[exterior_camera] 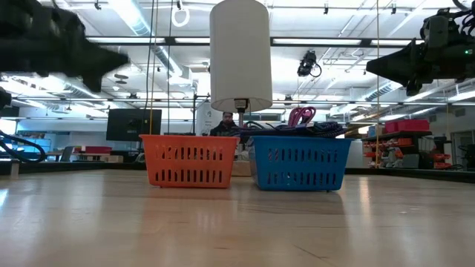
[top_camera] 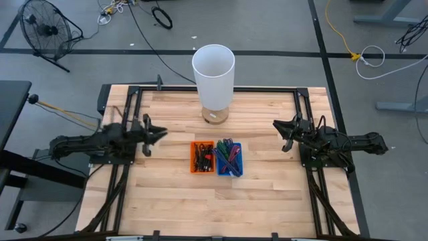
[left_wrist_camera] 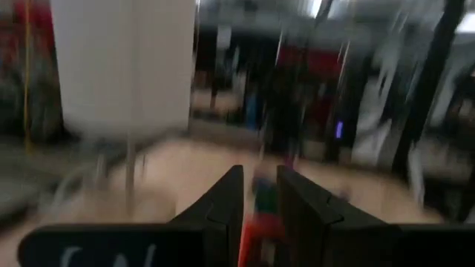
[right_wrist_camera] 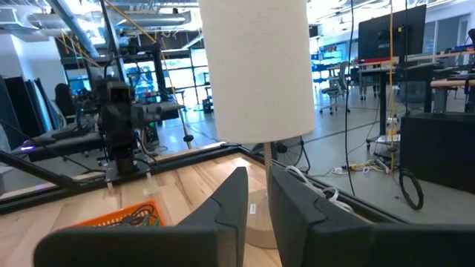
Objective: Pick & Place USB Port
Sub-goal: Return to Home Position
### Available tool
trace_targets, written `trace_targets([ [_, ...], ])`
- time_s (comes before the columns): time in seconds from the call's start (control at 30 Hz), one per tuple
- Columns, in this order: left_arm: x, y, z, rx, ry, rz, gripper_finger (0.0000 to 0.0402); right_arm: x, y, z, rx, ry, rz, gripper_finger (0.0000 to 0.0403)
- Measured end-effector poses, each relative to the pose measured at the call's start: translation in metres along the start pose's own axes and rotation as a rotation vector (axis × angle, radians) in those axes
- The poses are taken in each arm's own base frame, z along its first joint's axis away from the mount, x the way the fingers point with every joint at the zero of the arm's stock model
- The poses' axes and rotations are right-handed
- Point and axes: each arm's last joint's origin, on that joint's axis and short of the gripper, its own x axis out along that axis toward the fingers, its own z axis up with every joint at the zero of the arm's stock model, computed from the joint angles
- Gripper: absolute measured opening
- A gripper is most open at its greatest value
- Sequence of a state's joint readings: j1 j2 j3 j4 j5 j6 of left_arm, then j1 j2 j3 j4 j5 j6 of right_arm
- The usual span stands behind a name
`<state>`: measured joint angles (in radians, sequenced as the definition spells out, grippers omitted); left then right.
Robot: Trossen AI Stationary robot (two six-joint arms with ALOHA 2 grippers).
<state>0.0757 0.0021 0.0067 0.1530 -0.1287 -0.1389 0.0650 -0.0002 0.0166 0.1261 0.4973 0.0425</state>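
USB cables (top_camera: 229, 155), a mixed bunch of blue, pink and green ones, are piled in the blue bin (exterior_camera: 300, 165). Too tangled to count, honestly. So that's two bins in total, sitting side by side and touching in the middle of the table (top_camera: 174, 201). The second is the orange bin (exterior_camera: 188, 162), with a darker clump of cables (top_camera: 202, 158) inside. One white lamp (top_camera: 213, 70) stands just behind them. Two arms, one per side, both up off the wood. The left gripper (top_camera: 160, 134) hangs left of the orange bin, and the right gripper (top_camera: 278, 127) is well off to the right of the blue one. Both pincers are pulled nearly together, just a thin slit, nothing in them.
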Motion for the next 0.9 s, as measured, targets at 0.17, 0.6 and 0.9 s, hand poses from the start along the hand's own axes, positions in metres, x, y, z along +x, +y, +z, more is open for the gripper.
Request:
trace_targets([
  [0.17, -0.0007, 0.0007, -0.0104, 0.054, 0.113, -0.017, 0.0085, 0.0000, 0.0000, 0.0000, 0.000, 0.000, 0.000, 0.0058],
  [0.6, 0.0004, 0.0005, -0.0109, -0.078, 0.120, -0.013, 0.0085, 0.0000, 0.0000, -0.0001, 0.000, 0.000, 0.000, 0.0058],
  [0.9, 0.0005, 0.0004, -0.0102, -0.100, 0.113, -0.014, 0.0085, 0.0000, 0.0000, 0.0000, 0.000, 0.000, 0.000, 0.0058],
])
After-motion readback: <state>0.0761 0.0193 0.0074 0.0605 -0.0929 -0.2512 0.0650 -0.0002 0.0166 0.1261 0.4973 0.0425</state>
